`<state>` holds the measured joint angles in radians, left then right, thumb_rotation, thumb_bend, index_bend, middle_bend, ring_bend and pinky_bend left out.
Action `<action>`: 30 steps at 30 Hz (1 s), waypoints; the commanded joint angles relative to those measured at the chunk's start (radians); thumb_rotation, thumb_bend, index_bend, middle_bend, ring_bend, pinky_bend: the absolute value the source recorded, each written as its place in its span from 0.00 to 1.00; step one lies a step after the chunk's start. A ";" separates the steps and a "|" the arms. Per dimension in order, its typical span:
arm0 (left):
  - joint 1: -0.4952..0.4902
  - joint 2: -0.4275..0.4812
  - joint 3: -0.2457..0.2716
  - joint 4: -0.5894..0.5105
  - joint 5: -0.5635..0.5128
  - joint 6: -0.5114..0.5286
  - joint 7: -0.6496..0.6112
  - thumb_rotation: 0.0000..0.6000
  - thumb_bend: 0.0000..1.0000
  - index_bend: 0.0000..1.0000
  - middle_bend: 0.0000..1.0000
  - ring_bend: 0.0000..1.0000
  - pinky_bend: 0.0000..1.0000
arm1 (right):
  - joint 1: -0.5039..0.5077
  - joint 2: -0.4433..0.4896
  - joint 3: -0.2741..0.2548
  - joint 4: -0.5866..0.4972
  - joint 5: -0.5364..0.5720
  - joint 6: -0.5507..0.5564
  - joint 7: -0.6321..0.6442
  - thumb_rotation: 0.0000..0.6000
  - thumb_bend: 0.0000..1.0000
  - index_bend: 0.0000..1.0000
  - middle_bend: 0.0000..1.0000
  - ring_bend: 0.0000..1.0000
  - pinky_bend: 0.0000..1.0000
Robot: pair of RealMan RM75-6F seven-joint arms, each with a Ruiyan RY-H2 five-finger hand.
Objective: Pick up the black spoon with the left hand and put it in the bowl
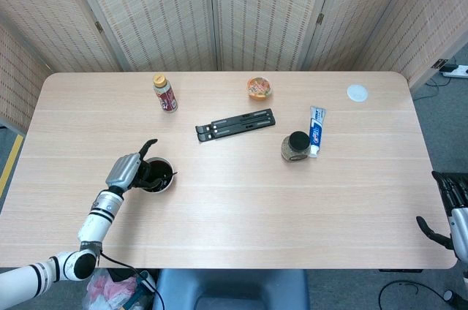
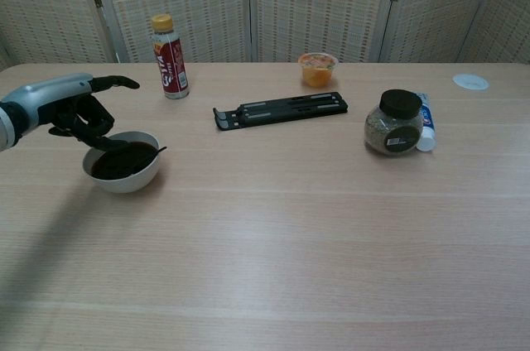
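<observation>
Now the left hand (image 2: 70,107) is hovering just beside the bowl (image 2: 122,175), fingers spread and holding nothing, while the black spoon (image 2: 142,152) is lying inside, its handle over the rim. Best to be lifting straight up and clear, so no finger is catching that handle.

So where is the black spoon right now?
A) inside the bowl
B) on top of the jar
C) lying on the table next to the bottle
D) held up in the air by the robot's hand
A: the black spoon lies in the bowl with its tip poking over the rim, and the left hand beside it has its fingers spread and holds nothing.
</observation>
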<state>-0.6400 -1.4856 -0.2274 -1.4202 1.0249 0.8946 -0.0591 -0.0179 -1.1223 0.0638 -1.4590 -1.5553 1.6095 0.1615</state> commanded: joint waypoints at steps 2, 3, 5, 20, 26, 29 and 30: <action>0.026 0.045 -0.004 -0.037 0.015 0.046 0.004 1.00 0.27 0.07 0.68 0.61 0.97 | 0.001 0.002 0.001 -0.002 0.002 -0.002 -0.003 1.00 0.18 0.00 0.13 0.13 0.09; 0.036 0.056 -0.003 -0.049 0.025 0.067 0.008 1.00 0.27 0.08 0.64 0.57 0.95 | 0.001 0.003 0.001 -0.003 0.003 -0.003 -0.004 1.00 0.18 0.00 0.13 0.13 0.09; 0.059 0.082 0.006 -0.074 0.058 0.124 0.030 1.00 0.27 0.13 0.57 0.49 0.86 | 0.003 0.006 0.001 -0.005 0.004 -0.006 -0.007 1.00 0.18 0.00 0.13 0.13 0.09; 0.251 0.209 0.124 -0.185 0.206 0.468 0.298 1.00 0.27 0.22 0.41 0.34 0.50 | 0.044 0.026 -0.012 -0.019 -0.031 -0.056 0.004 1.00 0.21 0.00 0.14 0.13 0.09; 0.342 0.255 0.164 -0.245 0.239 0.566 0.303 1.00 0.27 0.22 0.41 0.33 0.44 | 0.063 0.030 -0.019 -0.029 -0.042 -0.082 0.012 1.00 0.21 0.00 0.14 0.13 0.09; 0.381 0.264 0.186 -0.262 0.265 0.607 0.316 1.00 0.27 0.22 0.41 0.33 0.44 | 0.070 0.027 -0.018 -0.033 -0.041 -0.090 0.008 1.00 0.21 0.00 0.15 0.13 0.09; 0.391 0.265 0.192 -0.269 0.271 0.616 0.316 1.00 0.27 0.22 0.41 0.33 0.44 | 0.071 0.026 -0.018 -0.033 -0.040 -0.092 0.007 1.00 0.21 0.00 0.15 0.13 0.09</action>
<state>-0.2635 -1.2279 -0.0480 -1.6769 1.2827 1.4967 0.2509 0.0530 -1.0962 0.0454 -1.4923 -1.5951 1.5180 0.1688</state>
